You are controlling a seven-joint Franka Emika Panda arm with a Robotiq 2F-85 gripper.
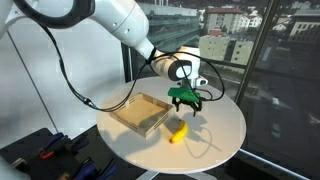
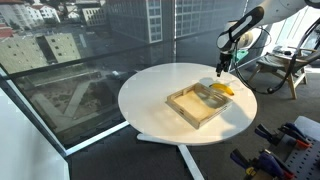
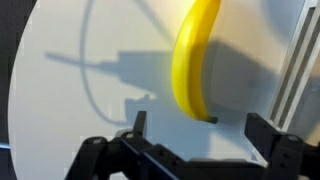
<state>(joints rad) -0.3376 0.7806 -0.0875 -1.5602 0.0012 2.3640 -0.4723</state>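
Round white worktop beside tall glass windows, with city blocks outside.

In both exterior views a shallow square wooden tray sits near the middle of the worktop. A curved yellow banana lies on the bare white surface just beside the tray, towards the rim. The white robot arm reaches in from above and its black jaws hang over the banana, spread wide and clear of it. In the wrist view the banana lies between them, with dark shadows across the worktop.
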